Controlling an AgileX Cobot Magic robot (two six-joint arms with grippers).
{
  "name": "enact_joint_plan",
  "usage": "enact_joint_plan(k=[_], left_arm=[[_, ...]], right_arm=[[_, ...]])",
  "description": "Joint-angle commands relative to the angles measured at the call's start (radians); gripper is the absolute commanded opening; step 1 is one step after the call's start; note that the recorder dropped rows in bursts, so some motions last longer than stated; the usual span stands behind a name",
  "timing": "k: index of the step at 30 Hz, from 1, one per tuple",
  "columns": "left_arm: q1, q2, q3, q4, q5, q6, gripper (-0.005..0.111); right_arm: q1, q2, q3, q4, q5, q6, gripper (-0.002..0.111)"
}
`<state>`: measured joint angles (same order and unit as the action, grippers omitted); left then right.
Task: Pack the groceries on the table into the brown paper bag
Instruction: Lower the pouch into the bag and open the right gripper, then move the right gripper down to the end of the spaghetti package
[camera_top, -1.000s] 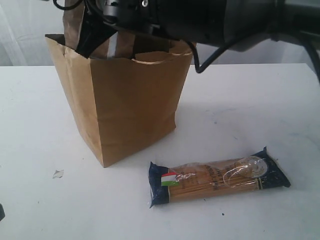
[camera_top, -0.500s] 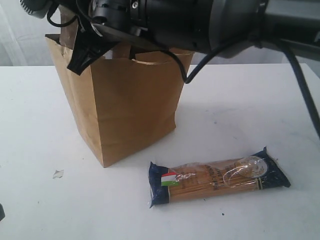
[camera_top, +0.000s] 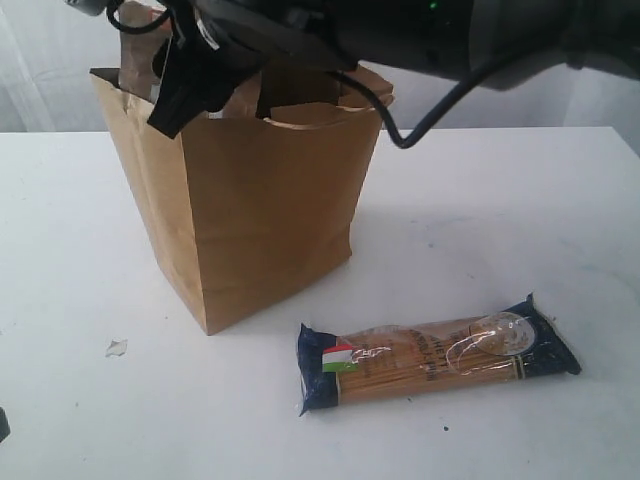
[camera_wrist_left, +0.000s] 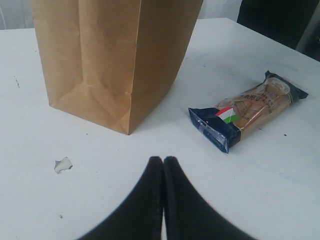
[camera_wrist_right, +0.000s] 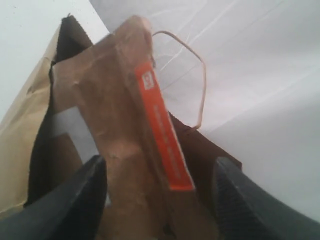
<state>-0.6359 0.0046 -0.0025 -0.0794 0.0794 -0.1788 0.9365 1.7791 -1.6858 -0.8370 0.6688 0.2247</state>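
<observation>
The right gripper (camera_wrist_right: 159, 167) hangs in the mouth of the brown paper bag (camera_top: 250, 200) with its jaws spread wide. The brown pouch (camera_wrist_right: 125, 105) stands on end between them, close to one finger and clear of the other; whether it touches the near one I cannot tell. The pouch seems to top the bag's rim, so a careless lift could snag it on a finger and drag it out, or hook the cord handle (camera_wrist_right: 204, 70) just beyond the gripper and tip the light bag. The left gripper (camera_wrist_left: 163, 167) sits low over the surface (camera_top: 500, 200), jaws pressed together on nothing. The blue-ended spaghetti pack (camera_top: 435, 355) lies flat beyond its fingertips, well apart. Long and slick-wrapped, it could slip in a grasp or jam against the pouch.
</observation>
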Motion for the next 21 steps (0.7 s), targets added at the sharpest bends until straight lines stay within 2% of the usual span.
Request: enact_joint_plan(k=[1,12,16,21], left_arm=[[-0.005,-0.005,0.002,-0.005,-0.004,0.001,0.000],[-0.005,-0.005,0.002,-0.005,-0.004,0.001,0.000],[-0.005,-0.005,0.002,-0.005,-0.004,0.001,0.000],[-0.005,-0.005,0.002,-0.005,-0.004,0.001,0.000]], right_arm=[[0.000,-0.028,0.000,-0.012,0.022,-0.004,0.058],[0.000,-0.113,0.000,-0.054,0.108,-0.004,0.058],[0.001,-0.183,0.000,-0.082,0.233,-0.007,0.058],[0.058,-0.288,0.000,-0.082,0.407,-0.093,0.058]])
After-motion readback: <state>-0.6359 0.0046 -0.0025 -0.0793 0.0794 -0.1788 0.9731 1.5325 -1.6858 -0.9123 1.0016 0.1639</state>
